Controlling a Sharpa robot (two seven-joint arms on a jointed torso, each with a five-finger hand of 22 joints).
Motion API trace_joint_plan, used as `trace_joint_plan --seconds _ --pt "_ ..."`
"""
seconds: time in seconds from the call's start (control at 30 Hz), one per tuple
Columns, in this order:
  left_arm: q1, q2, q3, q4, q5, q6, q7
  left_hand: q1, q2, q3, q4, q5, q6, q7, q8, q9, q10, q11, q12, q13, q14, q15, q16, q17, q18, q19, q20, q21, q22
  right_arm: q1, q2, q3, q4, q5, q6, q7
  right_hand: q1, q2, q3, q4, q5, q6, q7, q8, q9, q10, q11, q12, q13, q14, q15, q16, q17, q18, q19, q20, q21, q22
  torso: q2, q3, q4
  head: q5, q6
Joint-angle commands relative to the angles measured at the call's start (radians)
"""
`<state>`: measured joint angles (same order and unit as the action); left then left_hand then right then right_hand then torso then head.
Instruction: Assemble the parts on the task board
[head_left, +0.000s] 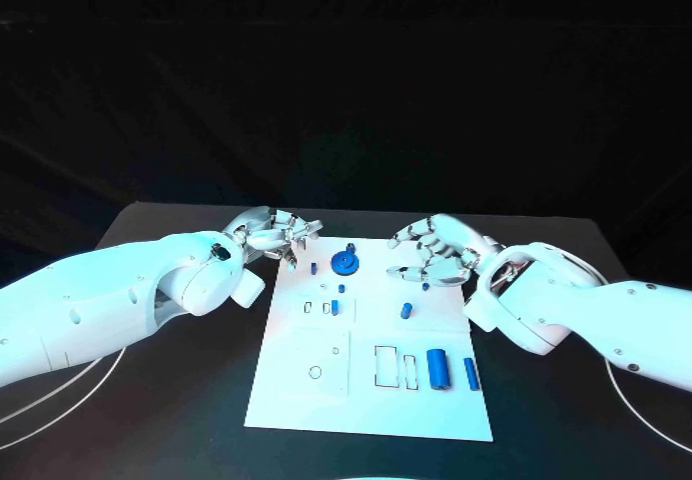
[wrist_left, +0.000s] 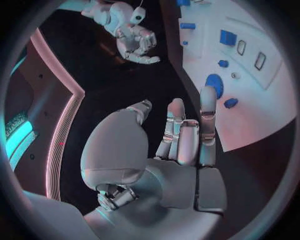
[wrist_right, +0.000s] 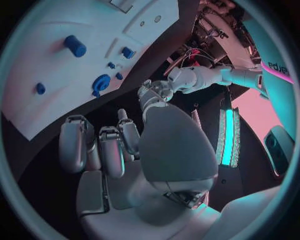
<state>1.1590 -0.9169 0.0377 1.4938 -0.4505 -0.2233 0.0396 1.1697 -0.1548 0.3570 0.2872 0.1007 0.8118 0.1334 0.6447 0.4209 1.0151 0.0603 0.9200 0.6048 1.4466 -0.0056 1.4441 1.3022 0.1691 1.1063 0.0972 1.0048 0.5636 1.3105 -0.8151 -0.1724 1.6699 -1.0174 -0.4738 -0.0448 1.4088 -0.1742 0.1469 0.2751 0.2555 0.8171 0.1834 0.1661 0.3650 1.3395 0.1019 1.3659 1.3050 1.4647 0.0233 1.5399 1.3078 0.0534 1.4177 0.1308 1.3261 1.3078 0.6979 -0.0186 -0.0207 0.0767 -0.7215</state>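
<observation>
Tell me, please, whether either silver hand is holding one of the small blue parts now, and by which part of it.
Nothing is held. The left hand and the right hand both show bare fingers above the far end of the white task board.

Dim room, cyan-pink light on task board (head_left: 372, 350) (wrist views bend edges).

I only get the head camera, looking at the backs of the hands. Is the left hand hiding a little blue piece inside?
Observer: No. The left wrist view shows the silver left hand with a bare palm and its fingers partly bent.
Operator: What about the right one?
Observer: It holds nothing either. In the right wrist view the silver right hand has a bare palm and spread fingers, which reach toward the round blue wheel-shaped part on the white task board.
</observation>
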Motion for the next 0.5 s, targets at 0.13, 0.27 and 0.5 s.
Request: trace_joint_plan --seconds 0.13,0.27,0.5 --pt "0.025 0.021 0.002 0.006 -0.326 0.184 -0.321 -0.03 -0.001 -0.014 0.007 0.0 0.001 -0.025 0.084 0.067 0.084 -0.024 0.166 0.183 0.042 -0.017 0.043 0.087 -0.014 0.041 -0.017 0.121 0.148 0.027 -0.061 0.001 -0.003 0.192 0.006 0.068 0.008 0.0 -0.001 0.008 0.0 0.011 0.001 0.004 0.002 -0.003 -0.002 -0.003 0.0 0.079 0.002 -0.006 0.152 0.013 -0.006 -0.001 -0.003 0.056 -0.011 0.0036 -0.0013 0.003 -0.003" --pt "0.036 0.042 0.001 0.002 -0.413 0.249 -0.406 -0.047 0.002 -0.029 0.007 -0.001 0.012 -0.038 0.119 0.098 0.14 -0.035 0.236 0.273 0.065 -0.026 0.064 0.128 -0.025 0.074 -0.025 0.175 0.225 0.034 -0.078 0.001 -0.015 0.216 0.01 0.067 0.006 0.002 -0.002 0.01 0.0 0.014 0.0 0.005 0.002 -0.003 -0.003 -0.003 -0.001 0.079 0.001 -0.007 0.15 0.013 -0.006 -0.001 -0.004 0.055 -0.012 0.0058 -0.0012 0.005 -0.005" --pt "0.055 0.096 0.0 -0.025 -0.494 0.365 -0.515 -0.06 0.008 -0.042 0.008 -0.003 0.011 -0.047 0.144 0.128 0.163 -0.043 0.268 0.313 0.075 -0.034 0.075 0.149 -0.033 0.095 -0.032 0.211 0.277 0.038 -0.086 0.001 -0.035 0.231 0.01 0.064 0.005 0.002 -0.002 0.011 0.0 0.016 -0.001 0.006 0.003 -0.002 -0.004 -0.003 -0.001 0.078 0.0 -0.007 0.149 0.014 -0.007 -0.002 -0.005 0.054 -0.012 0.0045 0.0012 0.002 -0.007"
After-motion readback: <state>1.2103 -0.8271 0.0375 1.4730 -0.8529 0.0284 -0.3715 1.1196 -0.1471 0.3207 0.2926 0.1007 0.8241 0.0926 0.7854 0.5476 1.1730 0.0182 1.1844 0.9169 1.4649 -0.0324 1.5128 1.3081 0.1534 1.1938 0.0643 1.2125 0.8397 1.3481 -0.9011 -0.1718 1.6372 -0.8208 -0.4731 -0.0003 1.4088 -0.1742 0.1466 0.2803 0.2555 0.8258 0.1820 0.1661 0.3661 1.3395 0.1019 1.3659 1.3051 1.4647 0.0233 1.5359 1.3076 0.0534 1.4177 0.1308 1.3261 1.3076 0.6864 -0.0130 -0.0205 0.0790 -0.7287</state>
